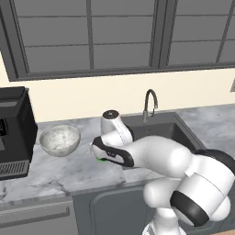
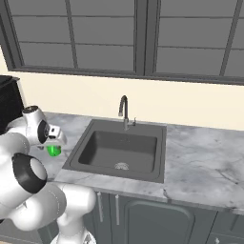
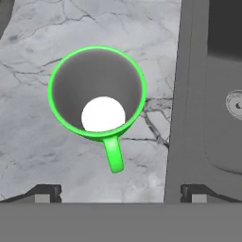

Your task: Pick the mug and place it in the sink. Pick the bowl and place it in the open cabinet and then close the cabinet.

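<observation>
With our pincer (image 3: 121, 193) spread wide above the small bright green handled mug (image 3: 97, 92), upright on the marble bench (image 3: 38, 156) beside the dark sink's (image 3: 222, 94) edge, we should straddle its rim squarely.

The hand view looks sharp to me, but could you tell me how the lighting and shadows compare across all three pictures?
Hand view: crisp, flat light; the mug casts almost no shadow on the counter, with a bright white disc inside it. Left base view: even, soft light, mild shading inside the bowl. Right base view: no glare; the sink is uniformly dark.
</observation>
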